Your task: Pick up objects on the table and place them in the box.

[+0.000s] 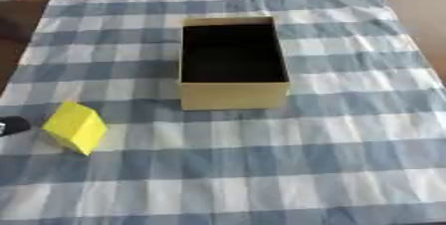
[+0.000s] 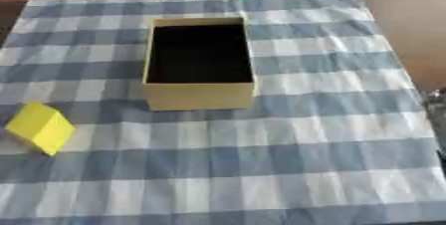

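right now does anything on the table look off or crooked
Only the yellow block: it stands tilted on a corner or edge, left of the open cardboard box, not lying flat. The box sits upright, nothing visible in its dark inside. The checked cloth lies fairly smooth, and nothing is spilled.

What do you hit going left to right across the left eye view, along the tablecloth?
A dark bit of the left hand at the left edge → yellow block → open cardboard box → bare checked tablecloth out to the right edge.
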Motion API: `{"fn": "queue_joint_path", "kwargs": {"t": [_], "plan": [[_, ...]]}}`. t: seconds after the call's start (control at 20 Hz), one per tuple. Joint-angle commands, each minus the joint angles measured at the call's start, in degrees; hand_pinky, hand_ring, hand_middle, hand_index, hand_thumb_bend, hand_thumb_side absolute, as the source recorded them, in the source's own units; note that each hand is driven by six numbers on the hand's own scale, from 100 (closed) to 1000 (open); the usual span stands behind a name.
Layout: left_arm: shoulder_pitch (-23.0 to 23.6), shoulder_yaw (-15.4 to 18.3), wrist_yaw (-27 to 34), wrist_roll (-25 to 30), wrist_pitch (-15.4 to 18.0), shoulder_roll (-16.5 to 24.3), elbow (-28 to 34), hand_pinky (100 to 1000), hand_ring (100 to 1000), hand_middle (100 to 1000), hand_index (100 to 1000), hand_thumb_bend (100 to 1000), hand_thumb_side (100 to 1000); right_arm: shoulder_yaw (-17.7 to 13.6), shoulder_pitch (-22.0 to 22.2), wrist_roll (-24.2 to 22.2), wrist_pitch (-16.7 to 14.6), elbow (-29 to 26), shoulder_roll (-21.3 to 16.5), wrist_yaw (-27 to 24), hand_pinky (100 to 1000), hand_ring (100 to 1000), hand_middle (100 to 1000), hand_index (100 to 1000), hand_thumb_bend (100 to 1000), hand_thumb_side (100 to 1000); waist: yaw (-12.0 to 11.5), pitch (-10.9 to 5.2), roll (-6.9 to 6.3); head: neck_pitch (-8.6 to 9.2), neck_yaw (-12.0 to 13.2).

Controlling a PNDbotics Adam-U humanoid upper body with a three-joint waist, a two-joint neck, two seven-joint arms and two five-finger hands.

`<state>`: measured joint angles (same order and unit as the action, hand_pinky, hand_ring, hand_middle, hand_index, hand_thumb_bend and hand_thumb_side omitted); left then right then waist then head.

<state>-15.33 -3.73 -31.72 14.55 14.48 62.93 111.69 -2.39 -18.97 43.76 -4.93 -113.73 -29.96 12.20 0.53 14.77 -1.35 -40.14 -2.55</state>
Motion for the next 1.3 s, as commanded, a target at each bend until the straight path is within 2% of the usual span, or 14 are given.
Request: {"fn": "queue_joint_path", "kwargs": {"t": [0.05,0.2,0.5,0.85,1.05,1.3], "plan": [[-1.4,-1.8,-0.6,3.0,0.9,2.8,-0.5,846,850,802,867,713,482,0.0,-0.6,-0.4,-0.1,-0.9,-1.4,-0.1,812,768,740,809,100,625,0.2,-0.92,-0.08,0.57,0.4],[-2.7,-2.7,-0.8,5.9,0.0,2.8,-0.5,851,861,818,888,734,453,0.2,-0.6,-0.7,0.0,-0.9,-1.3,-0.2,812,767,739,809,100,624,0.3,-0.99,-0.20,0.64,0.6],[-5.8,-2.5,-0.1,11.2,-4.2,1.6,0.5,863,862,815,885,762,404,0.4,-0.5,-1.0,0.1,-0.9,-1.3,-0.3,813,768,739,809,100,625,0.4,-1.06,-0.25,0.62,0.7],[-9.0,-5.4,4.9,17.2,-3.1,0.5,-0.7,880,862,820,899,758,350,0.7,-0.6,-1.5,0.2,-0.9,-1.1,-0.6,813,768,739,809,100,625,0.5,-1.13,-0.22,0.38,1.1],[-10.7,-8.2,7.9,20.6,-2.0,-0.4,-3.5,891,863,824,902,786,334,0.8,-0.8,-1.7,0.1,-0.9,-1.0,-0.7,813,767,739,809,100,626,0.8,-1.07,-0.22,0.49,1.4],[-12.7,-9.8,10.4,25.0,-2.0,-1.9,-4.9,898,856,806,886,785,335,1.0,-0.7,-1.8,0.2,-0.9,-0.9,-0.8,814,767,739,810,100,626,1.0,-0.92,-0.38,0.47,1.5]]}}
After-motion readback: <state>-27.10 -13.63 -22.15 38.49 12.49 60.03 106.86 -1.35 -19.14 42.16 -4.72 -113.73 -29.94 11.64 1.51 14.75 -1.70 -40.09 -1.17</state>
